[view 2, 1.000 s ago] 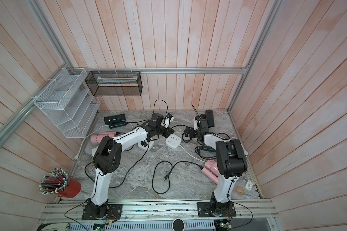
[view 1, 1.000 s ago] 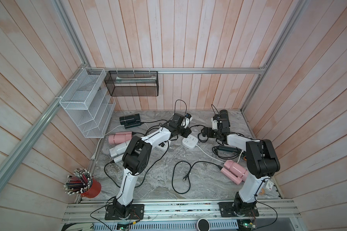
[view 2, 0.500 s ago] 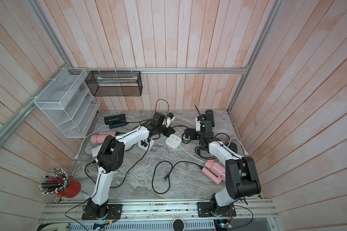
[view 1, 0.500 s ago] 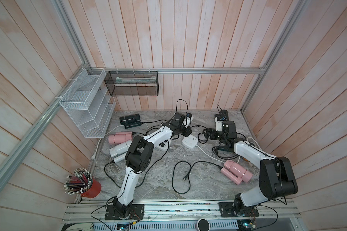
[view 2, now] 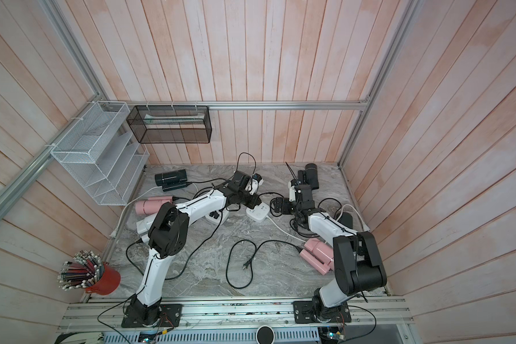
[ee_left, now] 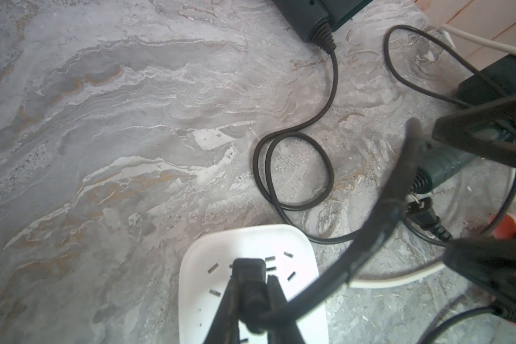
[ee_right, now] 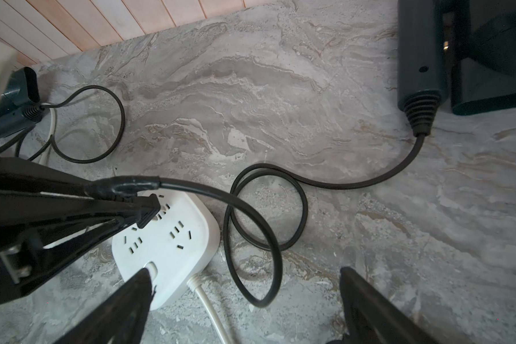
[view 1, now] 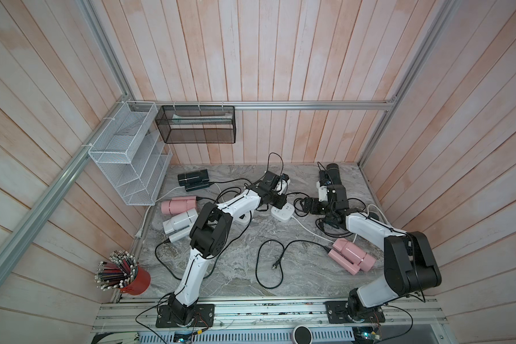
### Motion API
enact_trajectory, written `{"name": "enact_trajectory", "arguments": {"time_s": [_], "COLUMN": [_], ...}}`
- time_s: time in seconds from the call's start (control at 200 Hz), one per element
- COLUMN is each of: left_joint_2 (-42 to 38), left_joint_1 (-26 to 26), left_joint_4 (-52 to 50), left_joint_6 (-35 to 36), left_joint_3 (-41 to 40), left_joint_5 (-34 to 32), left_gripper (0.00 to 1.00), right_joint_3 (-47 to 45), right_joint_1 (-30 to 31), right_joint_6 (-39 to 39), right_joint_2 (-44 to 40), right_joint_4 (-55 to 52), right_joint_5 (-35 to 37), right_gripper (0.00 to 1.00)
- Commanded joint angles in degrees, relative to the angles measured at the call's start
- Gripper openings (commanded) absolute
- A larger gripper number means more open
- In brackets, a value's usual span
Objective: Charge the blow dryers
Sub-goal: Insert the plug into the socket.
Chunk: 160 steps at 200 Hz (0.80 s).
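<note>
Three blow dryers (view 1: 352, 256) (view 1: 178, 205) (view 1: 181, 220) lie nearest: pink by the right edge of the bench (view 1: 236, 262), pink and grey by its left. Mid-bench my left gripper (ee_left: 252, 297) pinches a black plug (ee_left: 248, 268) at the white power strip (ee_left: 304, 260); my right gripper (ee_right: 246, 275) gapes beside it.

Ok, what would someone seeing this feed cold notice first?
The left gripper, shut on a black plug right above the white power strip at mid-table. The open right gripper hovers close beside it. Nearer the front, a loose plug lies on the marble table, its cord looping back to a pink blow dryer.
</note>
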Motion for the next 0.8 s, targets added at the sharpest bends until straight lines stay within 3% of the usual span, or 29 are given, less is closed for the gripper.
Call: {"name": "enact_trajectory", "arguments": {"time_s": [0.0, 0.34, 0.795], "left_joint_2": [2.0, 2.7, -0.6], "left_joint_1": [-0.2, -0.2, -0.3], "left_joint_4": [-1.3, -1.8, -3.6], "left_joint_6": [0.5, 0.4, -1.3], "left_joint_3": [1.9, 2.1, -3.1], "left_joint_5": [-2.0, -2.5, -8.8], "left_gripper": [0.15, 0.15, 0.15], "right_joint_3": [-0.3, -0.4, -2.2], "right_joint_1": [0.5, 0.7, 1.9], "right_joint_6": [0.6, 0.3, 0.5], "right_joint_2": [0.9, 0.9, -0.1], "right_joint_4": [0.1, -0.4, 0.8], "right_joint_5": [1.0, 2.0, 2.2], "right_gripper": [0.99, 0.99, 0.99]}}
